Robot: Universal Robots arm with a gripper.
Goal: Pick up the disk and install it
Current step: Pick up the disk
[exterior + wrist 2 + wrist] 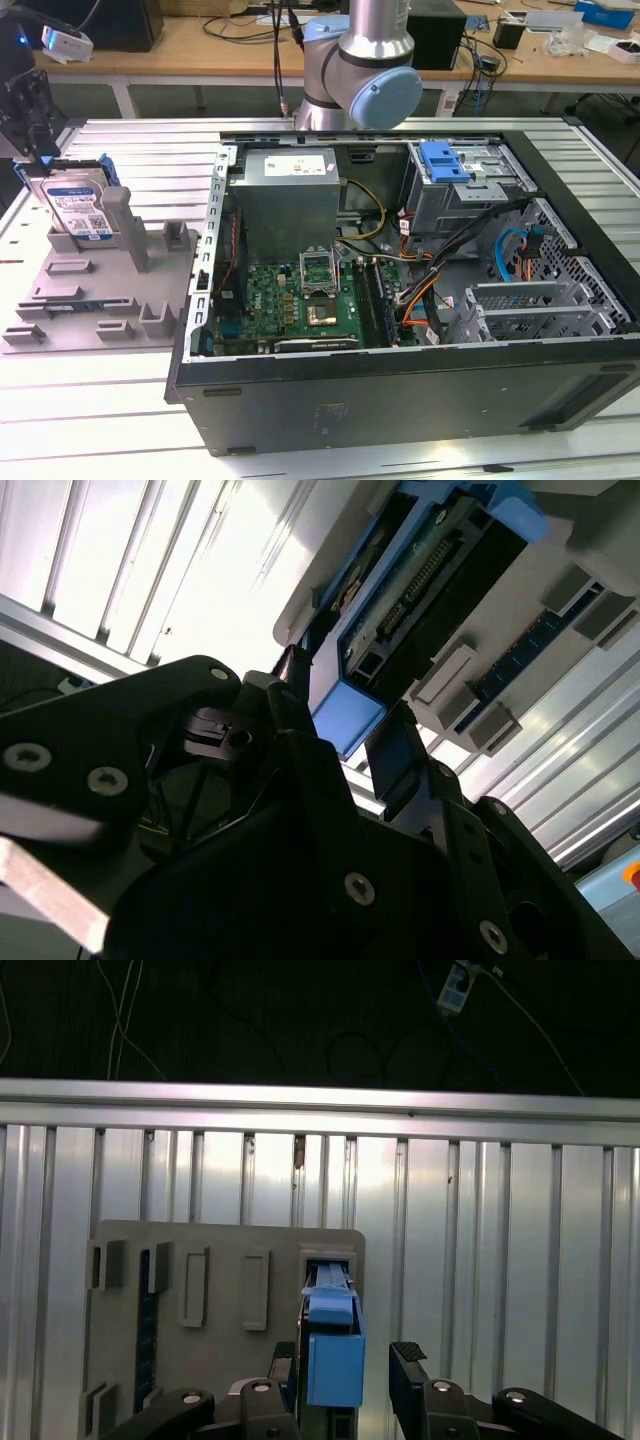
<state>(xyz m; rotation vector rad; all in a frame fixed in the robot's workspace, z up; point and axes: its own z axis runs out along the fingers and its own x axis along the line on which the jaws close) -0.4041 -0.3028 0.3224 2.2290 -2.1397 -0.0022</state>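
Note:
The disk [80,207], silver with a white-and-blue label and a blue bracket, stands on edge in a slot of the grey holder [95,290] at the exterior view's left. My gripper [40,152] hangs right over its upper edge. In the first wrist view the gripper [345,1355] is open, and the disk's blue bracket [333,1360] sits between the two black fingers [410,1360], with a gap on one side. The second wrist view shows the same blue bracket end [345,718] between the fingertips of the gripper [345,728].
An open computer case [250,400] lies in the middle of the slatted metal table [130,150]. Inside it are a grey power supply box [290,195], a motherboard [300,300] and a metal drive cage with a blue latch [445,160]. The arm's base [360,70] stands behind the case.

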